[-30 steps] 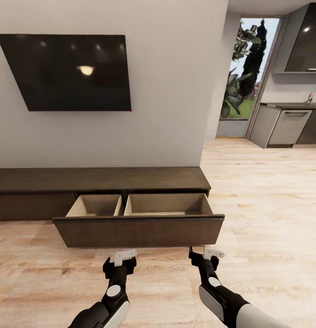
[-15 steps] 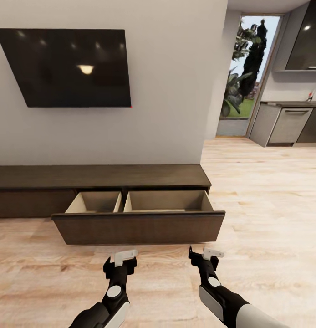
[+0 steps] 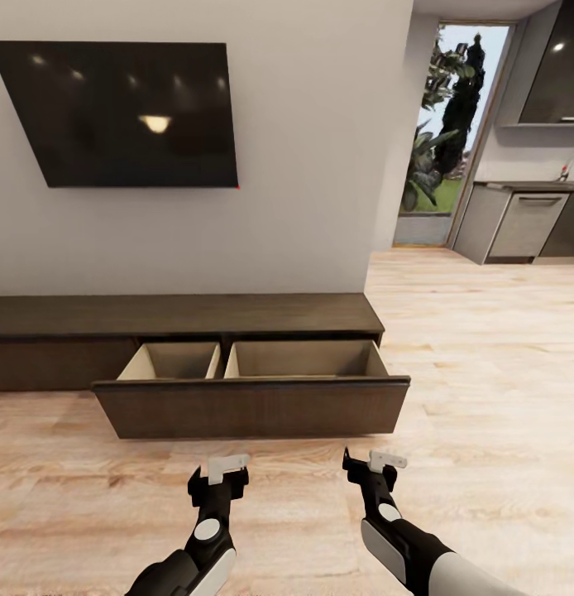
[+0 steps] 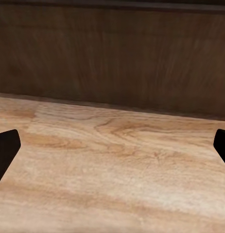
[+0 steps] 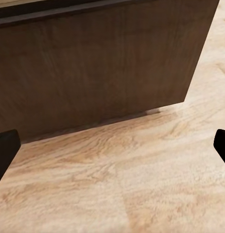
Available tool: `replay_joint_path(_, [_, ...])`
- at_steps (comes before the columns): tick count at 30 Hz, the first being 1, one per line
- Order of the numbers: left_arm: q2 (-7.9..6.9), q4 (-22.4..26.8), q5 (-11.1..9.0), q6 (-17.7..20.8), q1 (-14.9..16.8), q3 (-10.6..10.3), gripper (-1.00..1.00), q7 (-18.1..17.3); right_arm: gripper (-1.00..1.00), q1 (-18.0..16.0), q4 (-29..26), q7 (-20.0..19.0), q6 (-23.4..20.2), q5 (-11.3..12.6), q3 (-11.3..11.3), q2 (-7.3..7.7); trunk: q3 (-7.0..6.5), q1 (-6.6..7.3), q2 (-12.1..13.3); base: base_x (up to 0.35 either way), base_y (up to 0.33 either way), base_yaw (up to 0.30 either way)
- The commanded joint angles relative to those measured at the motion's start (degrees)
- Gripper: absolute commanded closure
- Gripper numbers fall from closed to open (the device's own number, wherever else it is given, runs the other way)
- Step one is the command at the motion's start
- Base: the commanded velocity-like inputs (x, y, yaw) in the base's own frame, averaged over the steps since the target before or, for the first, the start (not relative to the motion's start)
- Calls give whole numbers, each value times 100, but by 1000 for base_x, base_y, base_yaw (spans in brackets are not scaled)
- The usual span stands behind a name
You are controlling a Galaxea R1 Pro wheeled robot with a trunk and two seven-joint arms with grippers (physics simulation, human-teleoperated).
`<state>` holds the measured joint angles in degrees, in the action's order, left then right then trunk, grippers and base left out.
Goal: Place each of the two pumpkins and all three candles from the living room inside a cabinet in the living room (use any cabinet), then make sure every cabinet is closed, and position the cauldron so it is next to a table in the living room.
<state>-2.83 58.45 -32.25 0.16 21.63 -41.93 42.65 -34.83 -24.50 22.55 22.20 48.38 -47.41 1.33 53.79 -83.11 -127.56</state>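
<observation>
The cabinet [image 3: 179,319] ran along the wall at 12 o'clock from the robot, a long, low dark-brown unit under a black TV [image 3: 126,112]. Its drawer [image 3: 252,406] stood pulled out toward the robot, the wide dark front facing the arms. Behind that front two pale beige compartments lay side by side, split by a divider, the one toward 11 o'clock narrower than the one toward 1 o'clock. What could be seen of both held nothing; their floors nearest the front were hidden.

The left gripper [image 3: 218,473] hung over the wood floor [image 3: 485,348] at 6 o'clock, near the drawer front yet apart from it. Its fingers [image 4: 4,153] showed at the far edges of the left wrist view, spread wide with nothing between them. The right gripper [image 3: 371,465] hung beside it toward 5 o'clock, likewise spread and bare, its fingers [image 5: 5,148] at the edges of the right wrist view. That view looked at the drawer's end corner and the floor beneath it.

At 2 o'clock a doorway [image 3: 456,124] opened on greenery, with grey kitchen cupboards [image 3: 518,228] beside it.
</observation>
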Motion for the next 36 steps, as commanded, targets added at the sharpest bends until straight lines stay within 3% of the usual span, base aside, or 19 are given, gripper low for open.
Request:
replay_joint_path(1, [-7,8,-30,2,8,-26,-100,41,-100,-6,-7,31,27,48,-49,7,24,-22,-44,0,0,0])
replay_joint_path(23, [-8,8,-15,2,8,-33,-100,41,-100,-6,-10,30,95,39,-49,8,419,-505,-926,0,0,0])
replay_joint_path(36, [-6,9,-19,8,7,-36,-100,50,-100,-6,-5,30,101,48,-49,8,419,-505,-926,46,0,0])
